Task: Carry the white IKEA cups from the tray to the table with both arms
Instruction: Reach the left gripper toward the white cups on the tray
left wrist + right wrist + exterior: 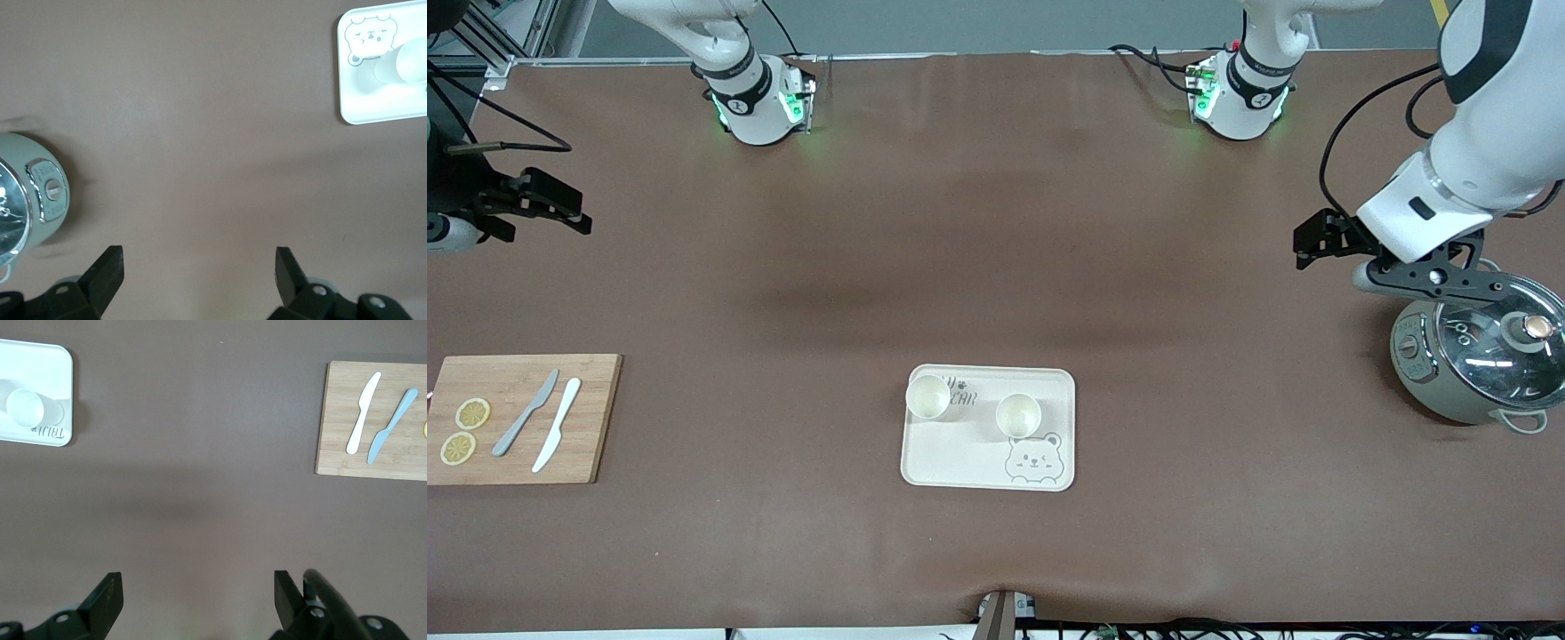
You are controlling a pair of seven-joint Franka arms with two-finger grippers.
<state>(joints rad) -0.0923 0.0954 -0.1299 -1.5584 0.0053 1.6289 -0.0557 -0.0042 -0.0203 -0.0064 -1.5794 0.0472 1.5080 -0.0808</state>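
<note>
The only lettering that could be made out stood on the cream-white rectangular bear tray (960, 462) in the middle of the table. Dark grey capitals printed on its floor, along the edge farther from the front camera, showed as a row of thin upright strokes in the front view, the first letters hidden by the white tumbler (927, 396) standing over them; a small paw-print mark sat just above the word. A line-drawn bear face (1032, 460) marked the tray's corner nearer the camera. Markings on the grey-green pot's (1449, 391) oval control panel (49, 190) were too small to read.
</note>
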